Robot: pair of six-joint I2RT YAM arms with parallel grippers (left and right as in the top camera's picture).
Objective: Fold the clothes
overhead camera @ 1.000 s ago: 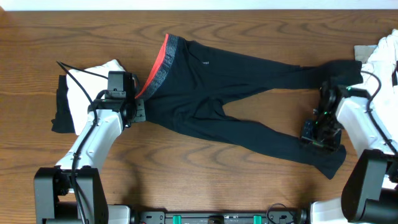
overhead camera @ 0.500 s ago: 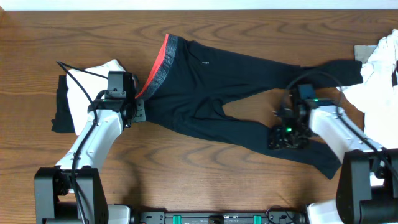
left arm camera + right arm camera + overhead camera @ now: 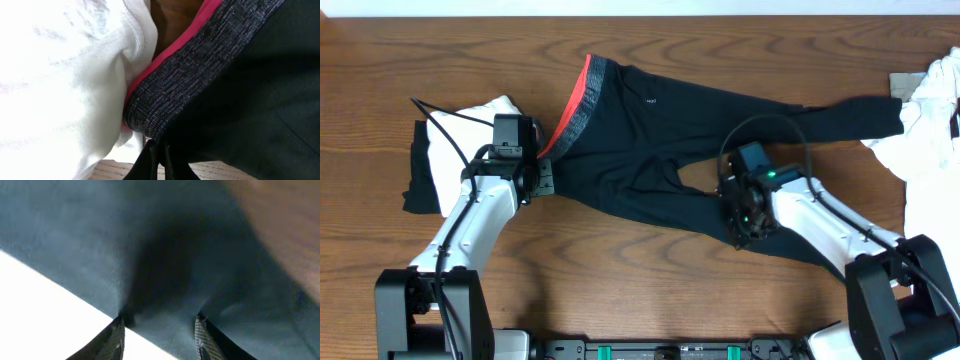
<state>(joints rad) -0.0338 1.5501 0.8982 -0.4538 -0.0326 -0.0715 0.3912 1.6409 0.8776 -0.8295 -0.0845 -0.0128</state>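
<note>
The black trousers (image 3: 650,130) lie spread on the table, legs pointing right. Their grey waistband (image 3: 582,105) with its red-orange inner side is at the left and also shows in the left wrist view (image 3: 200,65). My left gripper (image 3: 542,180) is at the waistband's lower corner, and its fingers (image 3: 161,152) are shut on the trousers' edge there. My right gripper (image 3: 740,215) is on the lower leg near the crotch. In the right wrist view it (image 3: 159,325) stands with jaws apart, fingertips (image 3: 118,330) against the black fabric (image 3: 170,255), which puckers around them.
A white garment (image 3: 470,130) and a black garment (image 3: 418,170) lie at the left, under and beside my left arm. The white one fills the left part of the left wrist view (image 3: 65,75). More white cloth (image 3: 930,120) and a grey piece (image 3: 902,82) lie at the right edge.
My right gripper has moved left along the lower trouser leg, from near its cuff to near the crotch. The left arm has not moved.
</note>
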